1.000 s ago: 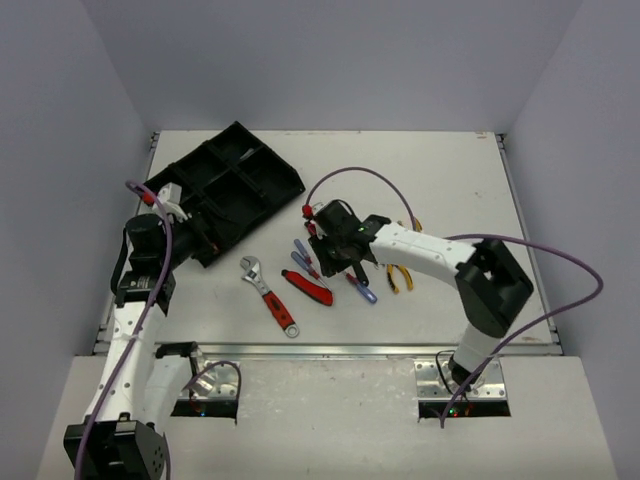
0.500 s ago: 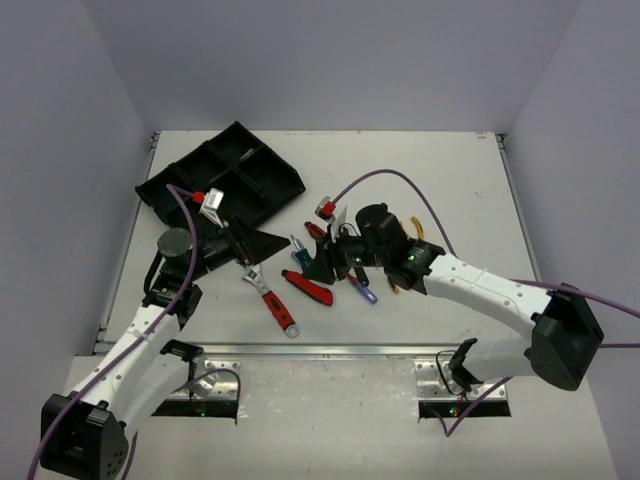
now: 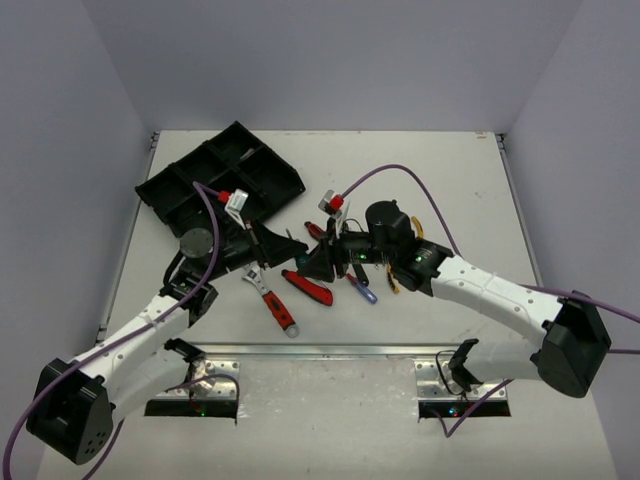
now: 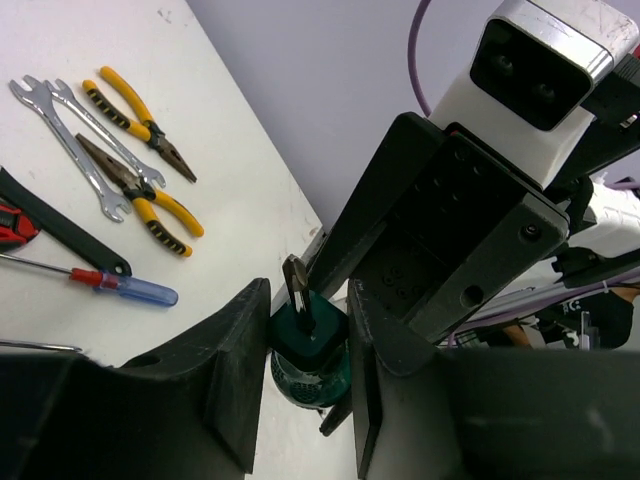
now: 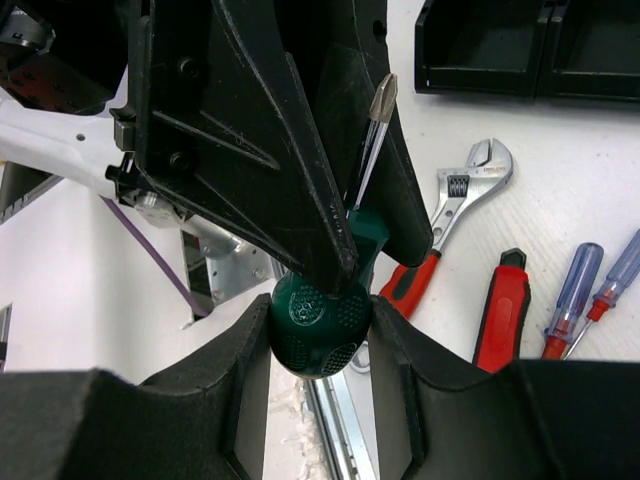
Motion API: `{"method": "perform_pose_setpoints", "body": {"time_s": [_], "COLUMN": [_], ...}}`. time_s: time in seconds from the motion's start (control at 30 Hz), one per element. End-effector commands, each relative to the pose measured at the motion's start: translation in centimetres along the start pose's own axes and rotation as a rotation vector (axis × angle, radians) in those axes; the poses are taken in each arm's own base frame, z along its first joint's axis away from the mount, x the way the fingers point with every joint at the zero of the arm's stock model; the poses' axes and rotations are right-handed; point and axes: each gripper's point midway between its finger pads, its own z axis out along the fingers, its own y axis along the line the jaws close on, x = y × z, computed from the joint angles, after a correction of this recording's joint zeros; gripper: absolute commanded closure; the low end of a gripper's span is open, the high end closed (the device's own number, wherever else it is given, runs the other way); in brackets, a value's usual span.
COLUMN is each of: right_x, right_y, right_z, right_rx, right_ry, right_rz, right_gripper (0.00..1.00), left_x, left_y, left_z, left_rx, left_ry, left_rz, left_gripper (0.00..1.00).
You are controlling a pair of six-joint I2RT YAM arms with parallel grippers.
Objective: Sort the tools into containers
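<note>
**Green screwdriver pinched between both grippers**

The green screwdriver (image 5: 322, 318) hangs above the table (image 3: 450, 180), just right of the black tray (image 3: 225, 180), and is caught from 2 sides. The right gripper (image 5: 320, 335) has its 2 fingers pressed onto the round butt of the green handle. The shaft tip points away from that wrist camera. The left gripper (image 4: 308, 375) is closed on the same handle from the opposite end, its fingers touching the green on both sides. In the top view the 2 grippers meet nose to nose. Near them on the table lie a red-handled adjustable wrench (image 3: 270, 297) and a red utility knife (image 3: 307, 287). Farther right, 2 yellow-handled pliers (image 4: 152, 130), 2 silver spanners (image 4: 65, 146) and a blue-handled screwdriver (image 4: 140, 291) lie loose on the table, outside the tray.
</note>
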Motion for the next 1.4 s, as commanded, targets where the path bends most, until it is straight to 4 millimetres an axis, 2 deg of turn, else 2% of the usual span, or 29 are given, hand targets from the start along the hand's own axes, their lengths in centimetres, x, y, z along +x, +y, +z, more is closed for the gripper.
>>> {"method": "perform_pose_setpoints", "body": {"time_s": [0.0, 0.03, 0.13, 0.2, 0.3, 0.33, 0.37, 0.43, 0.5, 0.57, 0.6, 0.67, 0.7, 0.77, 0.83, 0.87, 0.93, 1.0, 1.07, 1.13, 1.2, 1.23, 1.3, 1.37], "right_x": [-3.5, -3.6, -3.5, -3.3, -3.0, -2.9, -2.8, -2.3, -2.3, -1.8, -1.7, -1.5, -1.7, -1.2, -1.5, -1.3, -1.0, -0.5, 0.1, 0.3, 1.1, 1.3, 1.8, 2.1], "right_y": [0.8, 0.9, 0.9, 0.9, 0.4, 0.1, -0.2, -0.8, -1.5, -2.7, -3.3, -5.0, -5.2, -6.1, -6.1, -6.3, -6.4, -6.5, -6.4, -6.3, -6.3, -6.4, -6.3, -6.2], "right_z": [0.1, 0.2, 0.1, 0.0, -0.2, -0.3, -0.4, -0.5, -0.6, -1.1, -1.5, -2.6, -3.3, -4.3, -5.3, -5.5, -6.3, -6.8, -7.2, -7.5, -7.7, -7.8, -7.8, -7.7], "right_rx": [-0.015, -0.017, -0.019, -0.016, 0.015, 0.031, 0.049, 0.087, 0.123, 0.191, 0.223, 0.305, 0.329, 0.380, 0.399, 0.410, 0.433, 0.447, 0.450, 0.451, 0.454, 0.455, 0.448, 0.437], "right_ry": [-0.103, -0.103, -0.102, -0.098, -0.105, -0.104, -0.100, -0.079, -0.076, -0.057, -0.058, -0.064, -0.075, -0.068, -0.082, -0.077, -0.077, -0.069, -0.069, -0.077, -0.069, -0.068, -0.060, -0.051], "right_rz": [-0.054, -0.053, -0.053, -0.053, -0.043, -0.039, -0.036, -0.028, -0.029, -0.018, -0.014, 0.001, 0.007, 0.021, 0.019, 0.023, 0.020, 0.025, 0.035, 0.036, 0.045, 0.047, 0.048, 0.049], "right_gripper": [1.00, 1.00, 0.97, 0.71, 0.21, 0.09, 0.01, 0.01, 0.01, 0.01, 0.01, 0.01, 0.01, 0.01, 0.01, 0.01, 0.01, 0.01, 0.01, 0.01, 0.01, 0.01, 0.01, 0.01], "left_x": [-1.0, -0.9, -1.0, -1.7, -2.7, -3.5, -4.4, -5.3, -6.7, -9.0, -10.0, -13.1, -15.8, -18.8, -21.8, -22.6, -25.2, -27.7, -29.2, -29.8, -30.4, -30.5, -31.2, -30.7], "left_y": [-2.6, -2.5, -2.0, -1.4, 1.0, 1.6, 1.9, 3.8, 4.6, 5.9, 7.2, 11.0, 11.6, 13.5, 15.5, 16.0, 19.6, 20.4, 22.7, 24.0, 26.6, 27.3, 28.9, 29.9], "left_z": [0.7, 0.9, 1.1, 1.2, 1.1, 1.1, 1.1, 0.6, 0.2, -1.0, -2.0, -5.8, -7.9, -10.8, -14.7, -15.2, -19.9, -22.0, -24.0, -25.6, -27.6, -28.0, -27.6, -27.2], "left_rx": [0.077, 0.074, 0.051, 0.000, -0.160, -0.208, -0.249, -0.372, -0.452, -0.576, -0.663, -0.919, -0.993, -1.139, -1.281, -1.326, -1.528, -1.591, -1.681, -1.738, -1.835, -1.853, -1.831, -1.824], "left_ry": [-0.020, -0.014, -0.021, -0.048, -0.083, -0.111, -0.143, -0.170, -0.217, -0.283, -0.315, -0.422, -0.505, -0.586, -0.677, -0.687, -0.754, -0.821, -0.837, -0.837, -0.811, -0.805, -0.768, -0.742], "left_rz": [0.063, 0.062, 0.068, 0.077, 0.066, 0.071, 0.081, 0.072, 0.076, 0.077, 0.070, 0.061, 0.055, 0.039, 0.016, 0.011, -0.046, -0.059, -0.076, -0.094, -0.131, -0.138, -0.117, -0.134], "left_gripper": [0.97, 1.00, 1.00, 1.00, 1.00, 1.00, 1.00, 1.00, 1.00, 1.00, 1.00, 1.00, 1.00, 1.00, 1.00, 1.00, 1.00, 1.00, 1.00, 1.00, 1.00, 1.00, 1.00, 1.00]}}
